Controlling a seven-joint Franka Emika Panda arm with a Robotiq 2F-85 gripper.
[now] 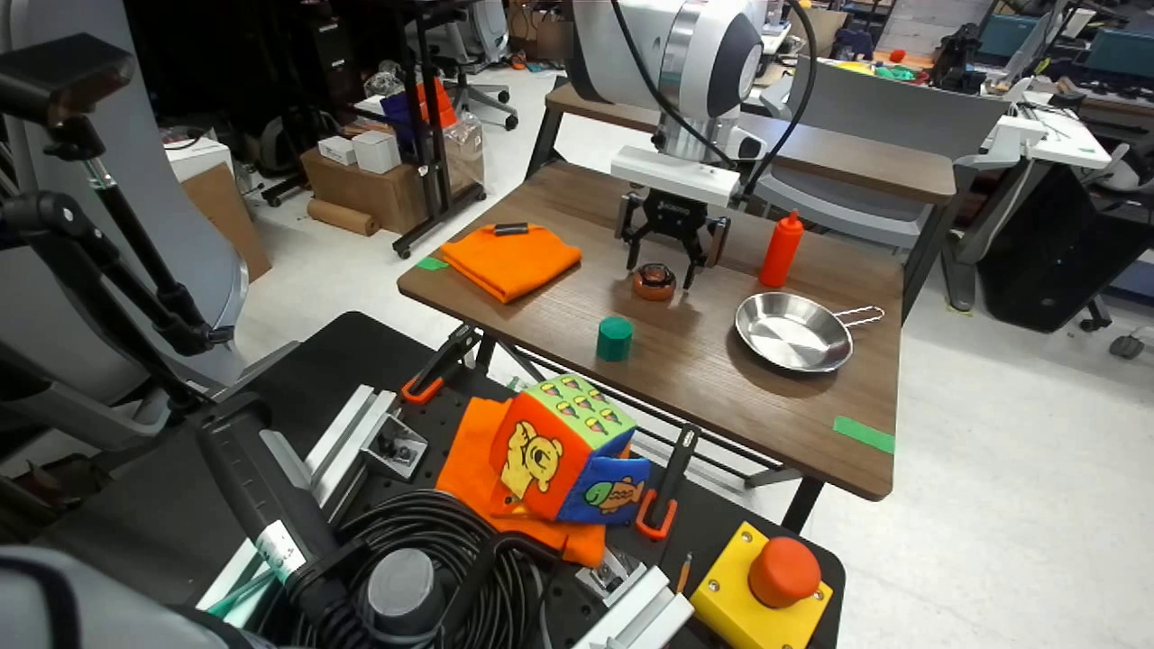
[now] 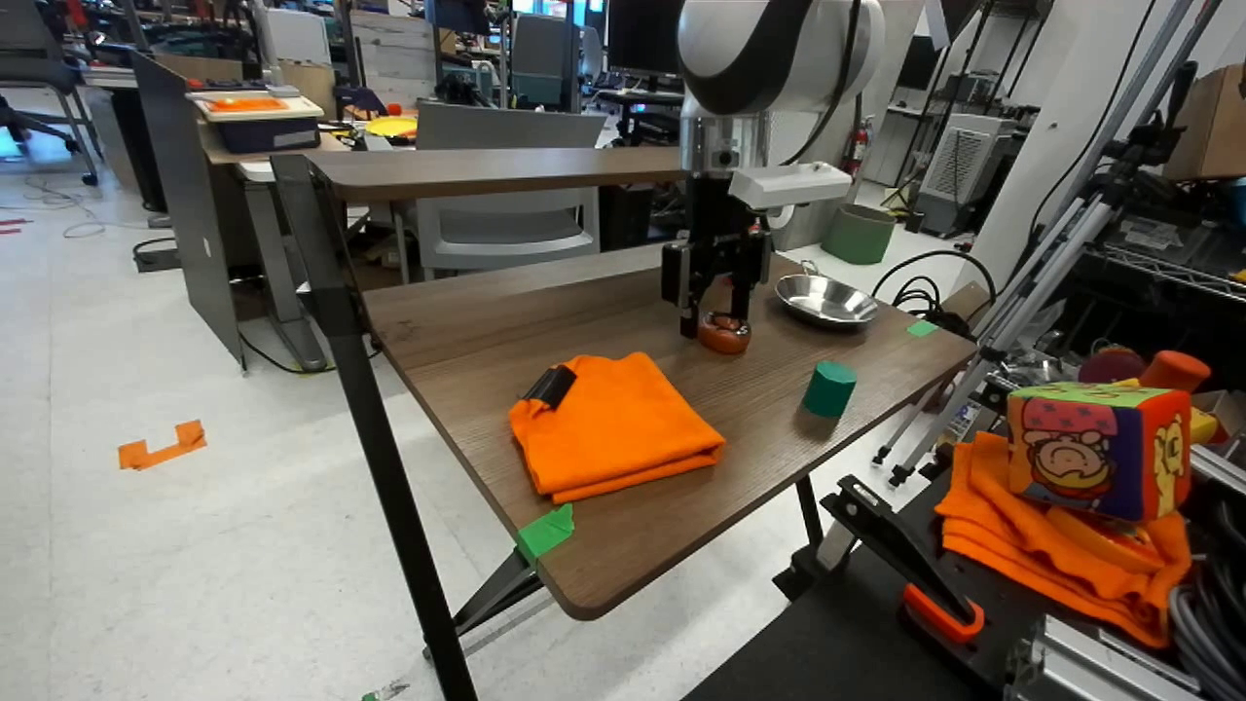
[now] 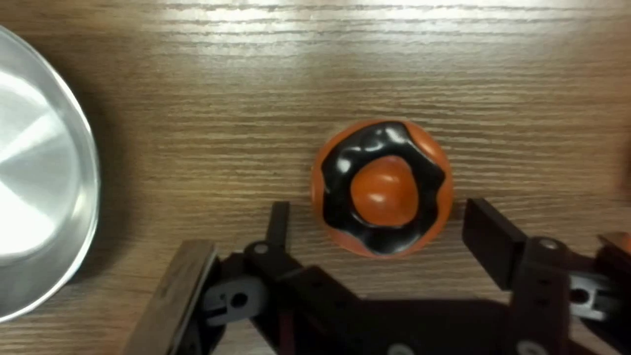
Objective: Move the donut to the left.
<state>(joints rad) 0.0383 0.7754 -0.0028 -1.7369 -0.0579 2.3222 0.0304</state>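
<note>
The gripper (image 1: pixel 660 274) points down low over the brown table (image 1: pixel 694 361), its fingers (image 3: pixel 279 224) spread apart, one on either side of the donut (image 3: pixel 383 189). In the wrist view a narrow strip of wood grain shows between the ring and each fingertip, so both stand just beside it. The donut rests flat on the tabletop, dark brown icing over a tan-orange body; whether the fingertips reach the wood I cannot tell. Above the gripper hangs the white arm (image 1: pixel 622 54). In an exterior view a green cylinder (image 1: pixel 614 339) stands upright near the donut, on the side facing the black bench (image 1: pixel 338 347). To one side lies the silver pan (image 1: pixel 793 332), open side up, its wire handle pointing away from the donut; behind it an orange-red bottle (image 1: pixel 782 251) stands upright. On the opposite side of the gripper, in both exterior views, is a folded orange cloth (image 2: pixel 618 424) with a black strip (image 2: pixel 553 387) on top, and beside it green tape (image 2: pixel 545 532) at a table corner. On the bench, a picture cube (image 1: pixel 563 442) sits on another orange cloth (image 1: pixel 469 469), and a yellow box (image 1: pixel 721 586) bears a red button (image 1: pixel 784 571).
</note>
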